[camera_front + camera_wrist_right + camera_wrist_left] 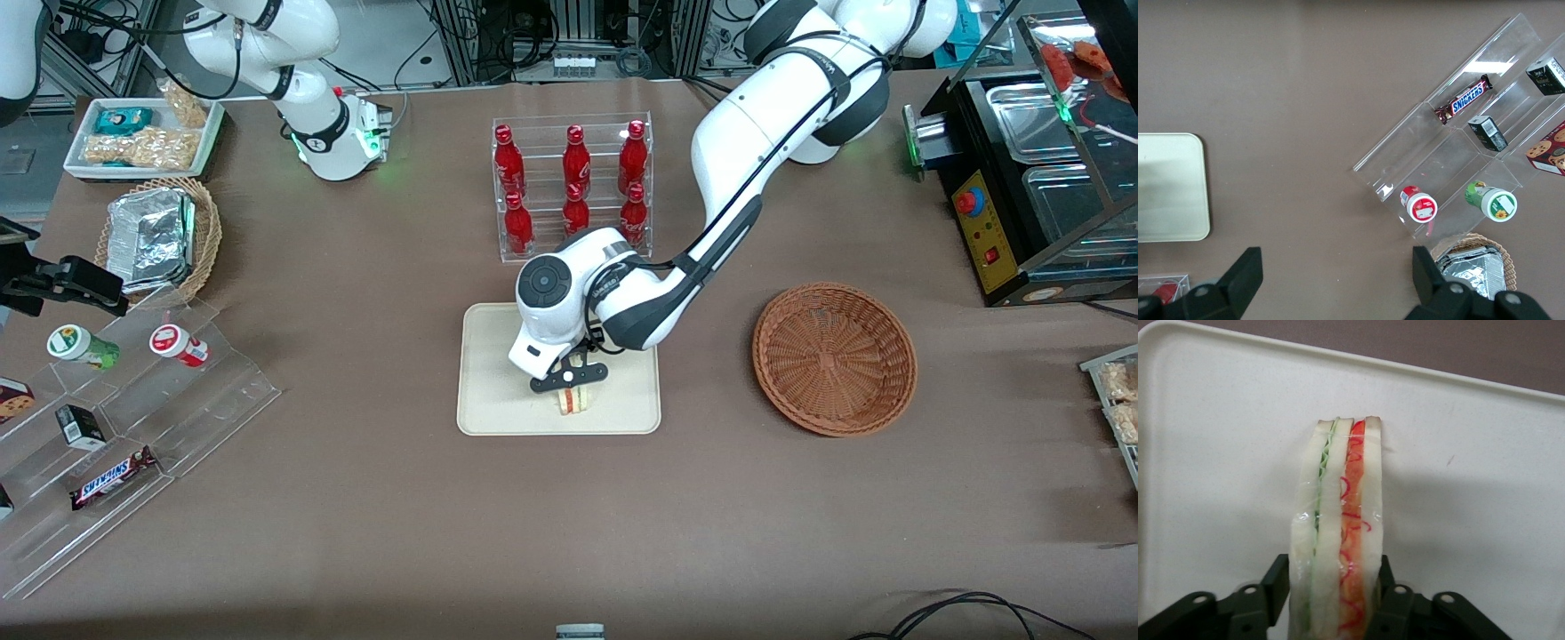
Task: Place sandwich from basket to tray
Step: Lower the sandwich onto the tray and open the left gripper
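The sandwich (574,402), a wedge of pale bread with green and red filling in clear wrap, stands on edge on the cream-beige tray (498,400), near the tray's edge closest to the front camera. My left gripper (569,380) is right above it, shut on the sandwich. In the left wrist view the black fingers (1277,577) press against both bread sides of the sandwich (1338,513), with the tray (1218,453) under it. The reddish-brown wicker basket (834,357) lies empty beside the tray, toward the working arm's end.
A clear rack of red bottles (573,182) stands just farther from the camera than the tray. Toward the parked arm's end are a tan basket of foil packs (160,236), a white snack tray (142,138) and a clear stepped display (116,400). A black appliance (1031,178) stands at the working arm's end.
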Action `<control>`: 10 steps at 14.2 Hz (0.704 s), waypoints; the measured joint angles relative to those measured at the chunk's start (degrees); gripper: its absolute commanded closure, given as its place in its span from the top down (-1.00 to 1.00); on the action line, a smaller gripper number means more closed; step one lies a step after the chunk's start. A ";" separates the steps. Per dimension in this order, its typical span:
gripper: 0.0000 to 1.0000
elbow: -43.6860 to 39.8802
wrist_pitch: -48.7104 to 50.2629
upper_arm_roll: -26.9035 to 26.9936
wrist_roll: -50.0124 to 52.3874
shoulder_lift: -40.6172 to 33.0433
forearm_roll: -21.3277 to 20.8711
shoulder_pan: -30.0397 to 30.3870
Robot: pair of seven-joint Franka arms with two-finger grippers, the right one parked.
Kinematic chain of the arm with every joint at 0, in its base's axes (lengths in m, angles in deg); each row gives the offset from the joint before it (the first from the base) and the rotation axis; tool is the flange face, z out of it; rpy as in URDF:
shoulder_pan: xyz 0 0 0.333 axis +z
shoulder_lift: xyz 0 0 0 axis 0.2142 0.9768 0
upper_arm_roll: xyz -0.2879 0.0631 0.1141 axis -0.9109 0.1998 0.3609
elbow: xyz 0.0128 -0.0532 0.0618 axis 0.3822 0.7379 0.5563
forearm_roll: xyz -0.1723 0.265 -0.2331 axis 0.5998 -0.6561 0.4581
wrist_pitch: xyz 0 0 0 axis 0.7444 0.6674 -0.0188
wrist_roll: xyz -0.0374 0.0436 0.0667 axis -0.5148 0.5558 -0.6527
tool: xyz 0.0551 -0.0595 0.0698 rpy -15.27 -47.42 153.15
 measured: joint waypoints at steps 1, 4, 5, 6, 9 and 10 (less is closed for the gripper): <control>1.00 -0.15 0.15 0.00 0.07 -0.02 0.00 0.00; 1.00 -1.79 3.98 -0.01 0.34 -0.99 0.00 0.05; 1.00 -2.49 5.84 -0.02 0.45 -2.15 0.10 0.16; 1.00 -3.17 8.05 0.02 0.60 -3.92 0.55 0.57; 1.00 -3.66 14.12 0.04 -1.07 -11.02 5.03 5.32; 1.00 -3.62 15.68 0.05 -2.78 -13.09 6.82 7.50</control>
